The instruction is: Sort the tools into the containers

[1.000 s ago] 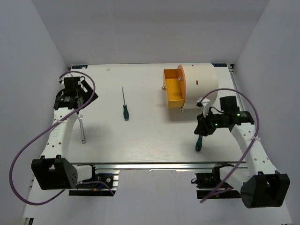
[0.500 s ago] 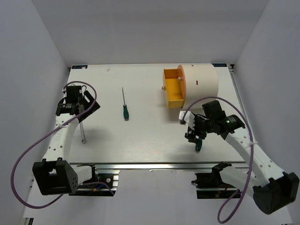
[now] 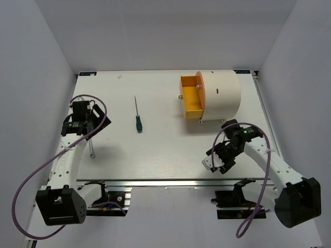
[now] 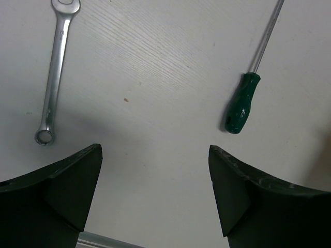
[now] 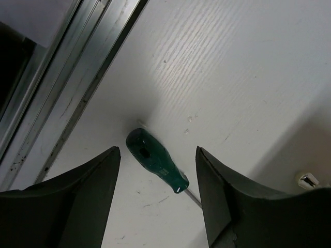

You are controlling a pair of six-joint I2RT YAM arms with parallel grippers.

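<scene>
While the right end effector [image 5: 156,151] is held apart near the counter's [image 5: 222,62] front edge, a screwdriver [image 5: 155,161] is seen lying untouched between its fingers, axis slanted across the gap; the left end effector [image 4: 155,152], likewise spread, is well away.

White wood-grain table [image 3: 165,150]. Lying on it: silver wrench [image 4: 54,67] at left, green-handled screwdriver [image 4: 240,103] centre-left, white drum [image 3: 222,95] back right. Second screwdriver [image 5: 155,160] just beside near edge rail [image 5: 88,77].
</scene>
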